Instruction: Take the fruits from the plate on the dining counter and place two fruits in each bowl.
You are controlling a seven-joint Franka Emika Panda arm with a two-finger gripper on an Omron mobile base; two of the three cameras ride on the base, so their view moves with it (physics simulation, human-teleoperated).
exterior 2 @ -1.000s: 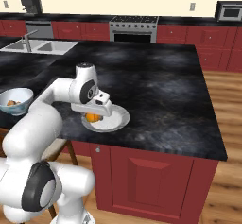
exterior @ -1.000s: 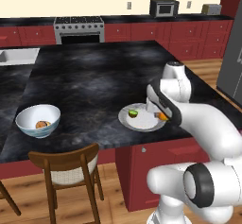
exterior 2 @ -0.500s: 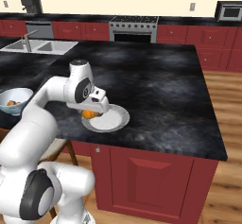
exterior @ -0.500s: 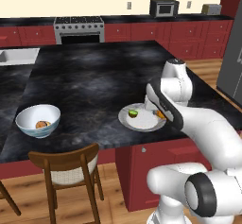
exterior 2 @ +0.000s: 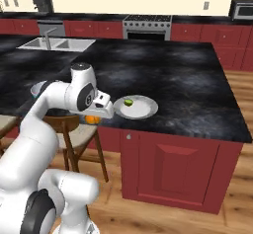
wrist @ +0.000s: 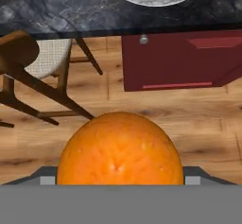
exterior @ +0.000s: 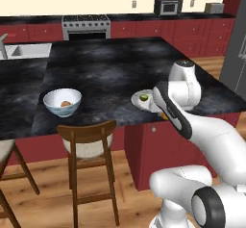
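Observation:
My gripper (exterior 2: 94, 115) is shut on the orange fruit (exterior 2: 90, 119), held just off the front edge of the dining counter (exterior 2: 197, 95), left of the plate. The fruit fills the lower hand view as an orange ball (wrist: 120, 147) over wooden floor, and it peeks out beside my forearm (exterior: 165, 116). The grey-white plate (exterior 2: 143, 110) sits near the counter's front edge with the green lime (exterior 2: 128, 101) on it; both show again as plate (exterior: 138, 101) and lime (exterior: 143, 97). One white bowl (exterior: 52, 103) stands to the left with a small tan fruit (exterior: 65, 104) inside.
A wooden chair (exterior: 89, 135) stands at the counter below the bowl, and its back (wrist: 19, 53) shows in the hand view. Red cabinet fronts (exterior 2: 173, 164) drop below the counter edge. A sink (exterior 2: 57, 44) and a stove (exterior: 86, 22) lie at the back.
The whole picture has shifted, so the base has moved. The orange fruit has left the plate in my gripper and now hangs past the counter's front edge, left of the plate.

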